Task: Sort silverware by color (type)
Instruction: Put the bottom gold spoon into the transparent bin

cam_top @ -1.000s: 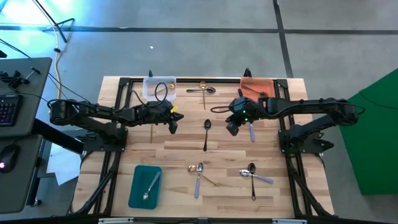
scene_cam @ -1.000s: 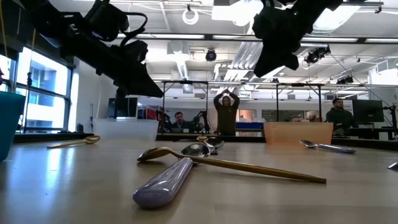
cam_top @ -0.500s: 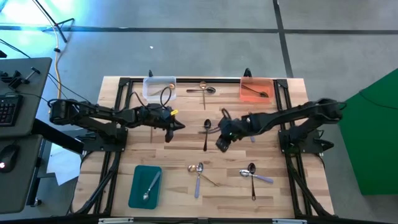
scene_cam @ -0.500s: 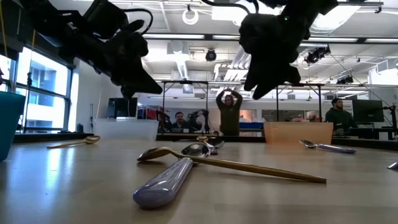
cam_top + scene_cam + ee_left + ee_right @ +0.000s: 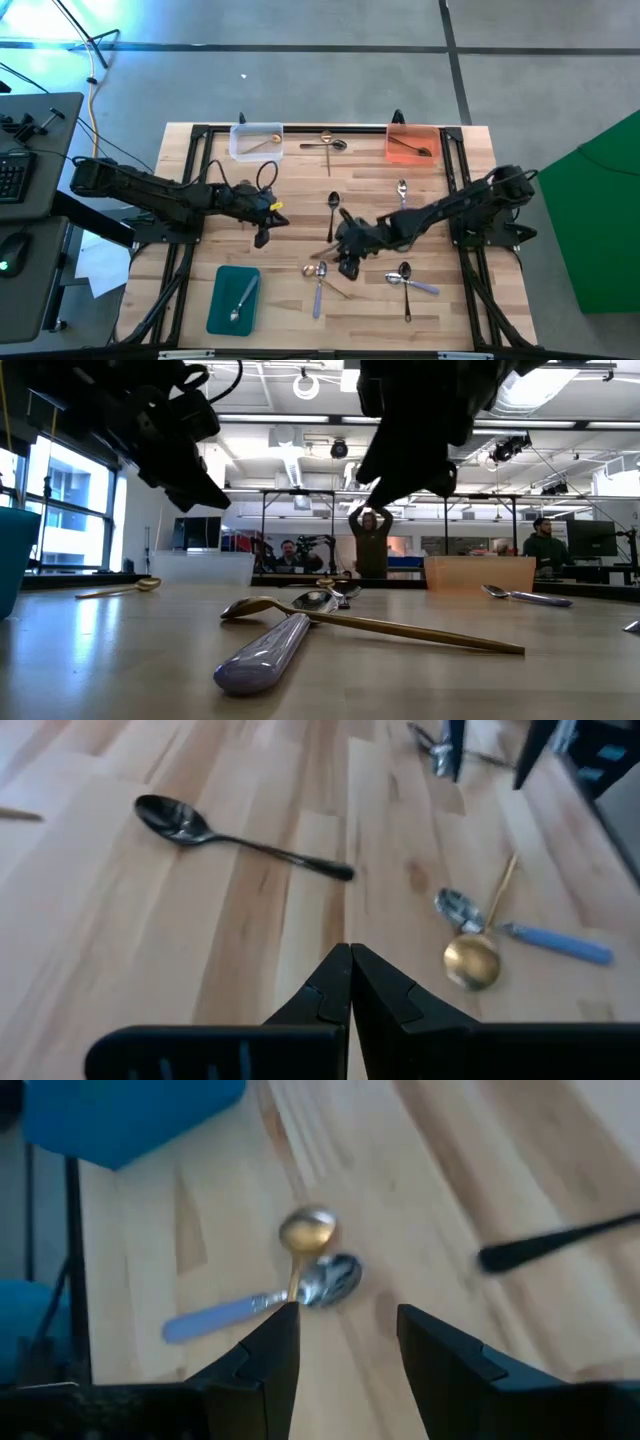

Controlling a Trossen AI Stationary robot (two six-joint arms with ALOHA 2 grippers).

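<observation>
Near the table's middle lie a gold spoon [image 5: 322, 271] and a lilac-handled silver spoon [image 5: 318, 290], their bowls touching; the low view shows the gold spoon [image 5: 380, 624] across the lilac handle [image 5: 262, 652]. My right gripper [image 5: 347, 264] hovers open just right of the pair; in its wrist view [image 5: 345, 1330] the gold bowl [image 5: 307, 1230] and silver bowl [image 5: 333, 1278] lie ahead. A black spoon [image 5: 332, 215] lies flat at mid-table. My left gripper [image 5: 262, 236] hangs shut above bare wood to its left, [image 5: 350, 960] facing that black spoon [image 5: 240, 830].
A clear tray [image 5: 255, 140] holds a gold spoon, an orange tray [image 5: 412, 143] a black one, a teal tray [image 5: 232, 298] a silver one. Loose spoons lie at the far edge [image 5: 325, 143], right of centre [image 5: 402, 189] and near right [image 5: 406, 281].
My right gripper has swept from the table's far right part toward the near edge and left, descending to the gold and lilac spoon pair. My left gripper has moved toward the near edge. No spoon on the table has visibly shifted.
</observation>
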